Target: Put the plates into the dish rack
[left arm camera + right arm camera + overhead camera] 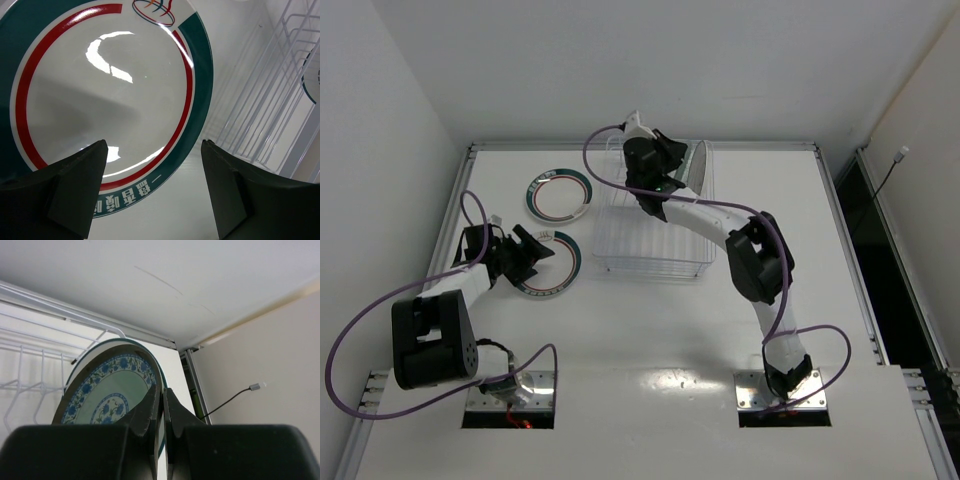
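We judge the job to be in its early part. The right gripper is shut on nothing by the rim of the small patterned plate, which stands upright at the far end of the dish rack. Whether it is seated in a slot we cannot tell.

Two teal-rimmed plates lie flat on the table left of the rack, not yet loaded. The left gripper hangs over the nearer plate with its jaws spread wide and nothing between them, while the farther plate sits apart, untouched.

What is left, as we read it, is to bring both flat plates over. Any other plate already in the clear rack is too faint to confirm.
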